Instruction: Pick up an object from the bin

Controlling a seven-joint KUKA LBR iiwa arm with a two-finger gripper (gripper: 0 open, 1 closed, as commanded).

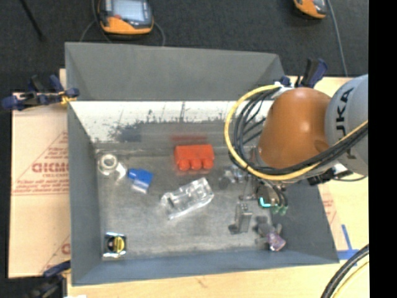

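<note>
Hanging by bin (pixel 315 241) corner: tool (pixel 243 217) | purple piece (pixel 275 242) beside | other items left

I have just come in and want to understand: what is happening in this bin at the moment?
The robot arm reaches into the grey bin from the right, and its gripper hangs low over the right part of the floor. Nearest to it is a small purple thing by the lower right corner. A clear plastic piece and an orange block lie further left. Nothing can be seen in its grip yet.
</note>
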